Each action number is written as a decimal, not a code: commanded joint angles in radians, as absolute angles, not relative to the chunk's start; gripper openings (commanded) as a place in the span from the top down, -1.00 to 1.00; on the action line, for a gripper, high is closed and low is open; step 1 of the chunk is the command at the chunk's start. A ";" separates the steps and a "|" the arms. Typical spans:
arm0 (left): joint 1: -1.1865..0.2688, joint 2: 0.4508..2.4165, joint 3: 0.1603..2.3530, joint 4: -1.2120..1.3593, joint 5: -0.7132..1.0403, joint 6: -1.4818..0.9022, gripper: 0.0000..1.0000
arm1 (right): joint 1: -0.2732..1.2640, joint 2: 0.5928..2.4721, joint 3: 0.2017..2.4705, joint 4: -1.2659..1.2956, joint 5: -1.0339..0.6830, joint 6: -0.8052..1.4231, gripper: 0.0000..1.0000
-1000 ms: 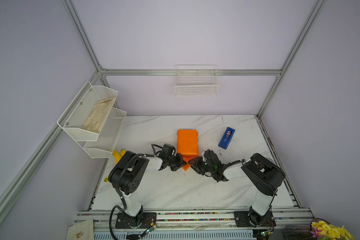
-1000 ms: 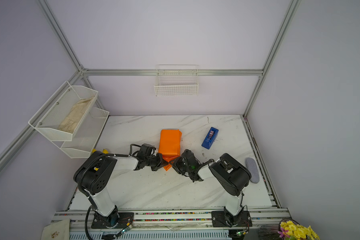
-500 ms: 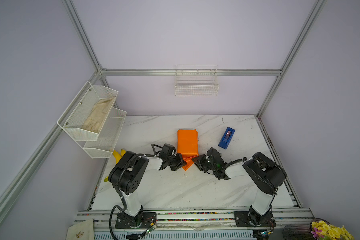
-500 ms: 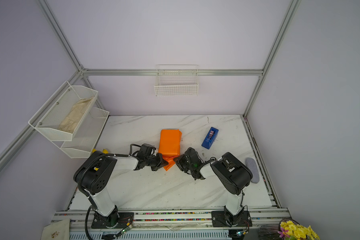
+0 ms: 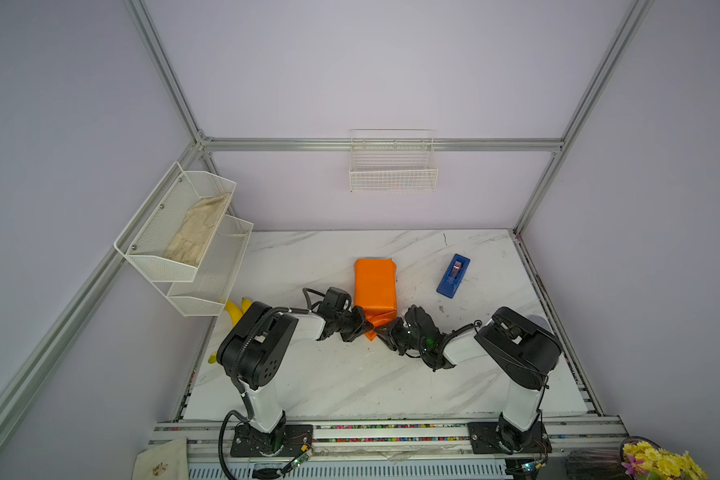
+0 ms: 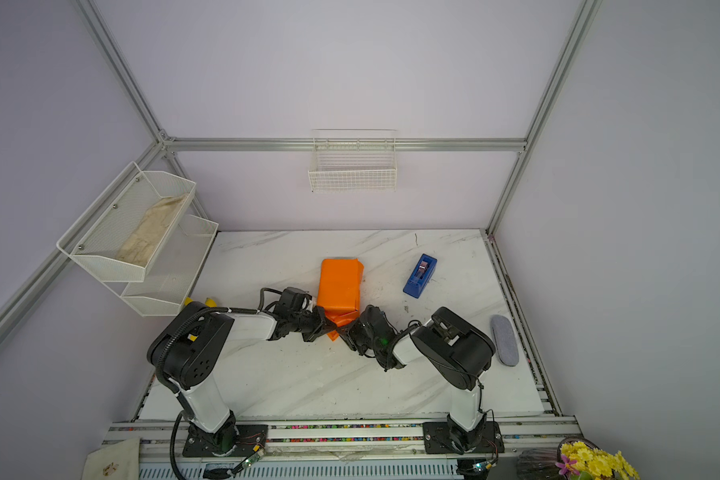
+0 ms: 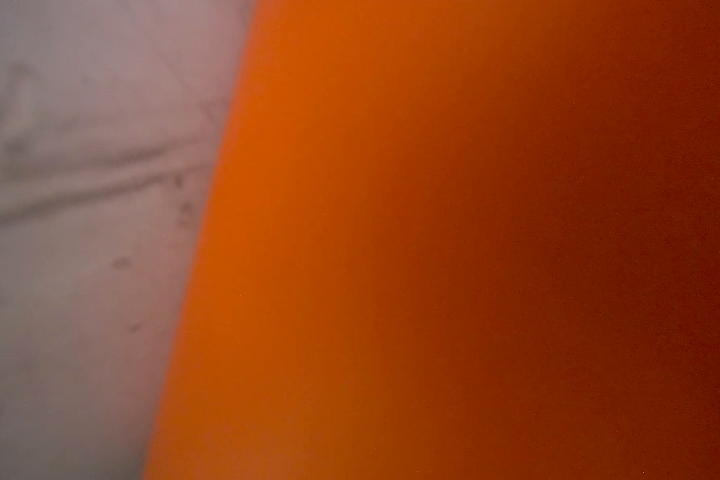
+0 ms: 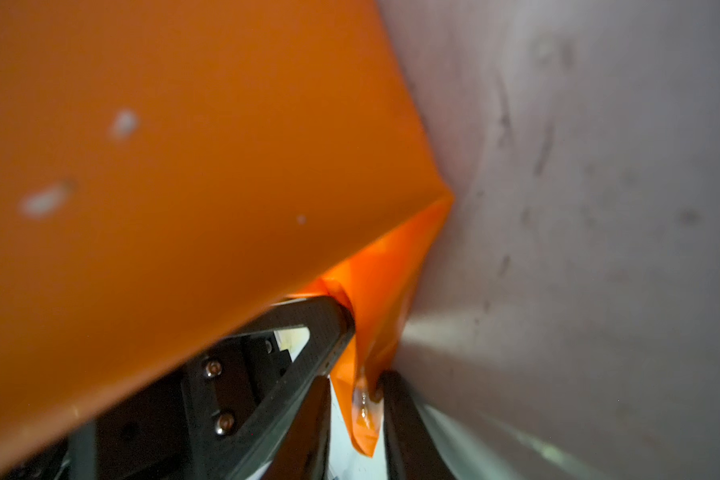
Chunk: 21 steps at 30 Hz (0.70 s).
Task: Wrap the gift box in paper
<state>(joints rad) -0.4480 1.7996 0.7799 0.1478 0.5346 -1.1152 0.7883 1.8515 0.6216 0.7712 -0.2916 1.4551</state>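
Right gripper has the paper's folded flap between its jaws

Orange paper on the surface
Left tool and right tool meet at its 6 o'clock flap; blue dispenser at 3 o'clock.

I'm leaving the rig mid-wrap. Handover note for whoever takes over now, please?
Left gripper: shut, tip against the parcel's near-end fold; grip on paper unclear.
Right gripper: jaws slightly apart around the near-end flap, not clamped.
Orange paper sheet: folded into a long parcel on the white marble table; gift box hidden, presumably inside.
Done: body wrapped.
To do: fold near end flat, tape it; bright blue plastic tape dispenser lies to the right.
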 commanded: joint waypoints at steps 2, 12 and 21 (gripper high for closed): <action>-0.449 1.827 0.790 0.083 0.489 -1.106 0.92 | 0.802 1.873 0.592 0.753 -0.288 1.554 0.56; -0.449 1.827 0.791 0.082 0.486 -1.108 0.92 | 0.807 1.898 0.592 0.785 -0.292 1.565 0.76; -0.451 1.766 0.791 0.075 0.486 -1.103 0.91 | 0.806 1.918 0.589 0.805 -0.299 1.560 1.00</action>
<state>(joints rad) -0.4484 1.7950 0.7799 0.1413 0.5297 -1.1152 0.7975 1.8904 0.6079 0.8433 -0.2955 1.4906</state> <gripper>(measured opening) 0.047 0.048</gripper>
